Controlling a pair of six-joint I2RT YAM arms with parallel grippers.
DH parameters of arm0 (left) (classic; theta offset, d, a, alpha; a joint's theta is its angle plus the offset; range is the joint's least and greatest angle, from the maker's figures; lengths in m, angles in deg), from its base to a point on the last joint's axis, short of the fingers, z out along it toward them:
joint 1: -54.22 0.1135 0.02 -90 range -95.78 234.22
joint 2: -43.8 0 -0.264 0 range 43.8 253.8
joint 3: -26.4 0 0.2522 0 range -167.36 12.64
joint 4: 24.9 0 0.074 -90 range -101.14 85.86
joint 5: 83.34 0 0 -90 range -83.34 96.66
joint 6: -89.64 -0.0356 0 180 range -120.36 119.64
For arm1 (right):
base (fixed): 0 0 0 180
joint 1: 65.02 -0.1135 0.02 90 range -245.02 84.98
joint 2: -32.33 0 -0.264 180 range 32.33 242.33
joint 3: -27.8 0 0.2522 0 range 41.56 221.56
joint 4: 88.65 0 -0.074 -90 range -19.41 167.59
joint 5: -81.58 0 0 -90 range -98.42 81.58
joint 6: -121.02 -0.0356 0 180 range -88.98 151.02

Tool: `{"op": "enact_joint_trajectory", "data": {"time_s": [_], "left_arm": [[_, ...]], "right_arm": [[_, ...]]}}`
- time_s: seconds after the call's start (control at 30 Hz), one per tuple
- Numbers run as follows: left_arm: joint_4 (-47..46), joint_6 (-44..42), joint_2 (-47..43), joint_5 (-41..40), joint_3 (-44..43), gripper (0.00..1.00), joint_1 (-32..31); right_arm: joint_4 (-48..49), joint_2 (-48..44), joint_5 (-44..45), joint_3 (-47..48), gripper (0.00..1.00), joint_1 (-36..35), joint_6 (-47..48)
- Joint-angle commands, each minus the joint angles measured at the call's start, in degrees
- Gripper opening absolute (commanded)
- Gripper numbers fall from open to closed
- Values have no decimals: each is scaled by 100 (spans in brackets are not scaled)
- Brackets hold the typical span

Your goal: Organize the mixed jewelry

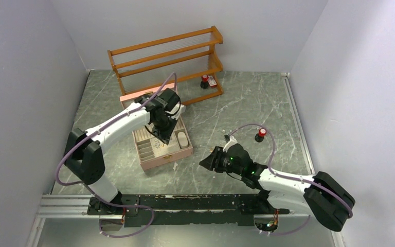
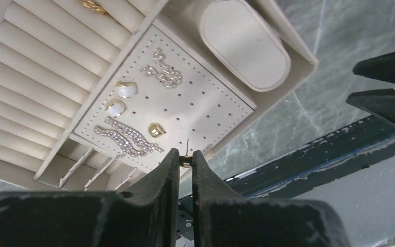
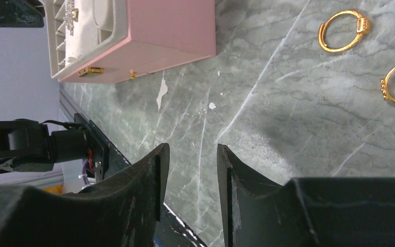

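Over the pink box [image 1: 167,157], left gripper [image 2: 185,154] pinches a gold stud [image 2: 185,161]; next, I'd say, its post needs a hole in the panel [image 2: 200,103]. Right gripper [image 3: 191,148] gapes empty.

The top external view looks steeply down from above and behind the arm bases [image 1: 185,206], which run along the bottom of the frame. It is far enough back to take in the whole table [image 1: 247,103], with the pink box [image 1: 164,157] left of centre. The left wrist view hangs close over that box's cream interior [image 2: 195,103], its own jaws rising at bottom centre and a strip of table [image 2: 329,77] on the right. The right wrist view sits low and near the table [image 3: 267,103] (rolled sideways, so the box [image 3: 169,31] lies upper left), jaws at the bottom. All three share the box and the marble beside it.
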Motion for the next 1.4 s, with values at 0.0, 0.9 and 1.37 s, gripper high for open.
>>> {"op": "enact_joint_trajectory", "data": {"time_s": [0.0,0.9,1.37], "left_arm": [[275,117,239,-374,-223,8,-18],[339,-257,762,-501,-387,9,-10],[304,-369,858,-460,-288,9,-19]], "right_arm": [[865,247,-32,-168,42,-52,-21],[1342,909,105,-181,42,-160,-113],[1332,903,124,-180,42,-177,-113]]}}
